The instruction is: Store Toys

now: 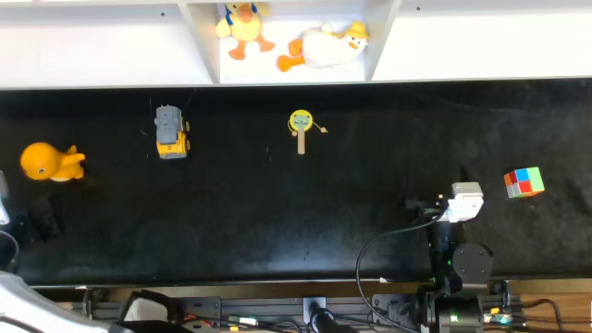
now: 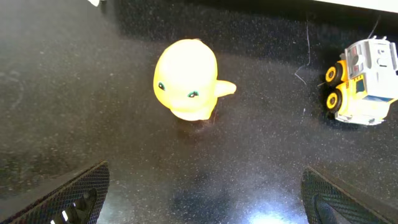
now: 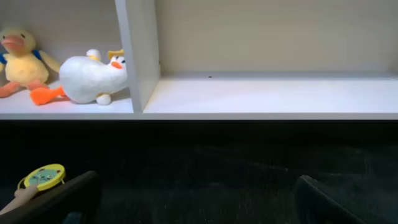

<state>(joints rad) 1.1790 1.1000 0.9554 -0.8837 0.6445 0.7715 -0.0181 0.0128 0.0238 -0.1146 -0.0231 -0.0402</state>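
A yellow rubber duck [image 2: 186, 79] stands on the black table at the far left [image 1: 51, 162]. My left gripper [image 2: 205, 199] is open just short of the duck, with nothing between its fingers. A yellow and grey toy truck [image 1: 170, 131] stands to the duck's right [image 2: 364, 81]. A small yellow rattle drum [image 1: 301, 125] lies mid-table [image 3: 40, 177]. A multicoloured cube [image 1: 524, 181] sits at the right. My right gripper [image 3: 196, 205] is open and empty well above the table, facing the shelf; its arm [image 1: 460, 205] stands left of the cube.
A white shelf [image 1: 296, 74] runs along the table's back edge. Its middle compartment holds a yellow plush duck [image 1: 243, 26] and a white plush goose [image 1: 324, 46]. A divider [image 3: 140, 56] separates them from a bare compartment [image 3: 267, 96]. Cables lie along the front edge.
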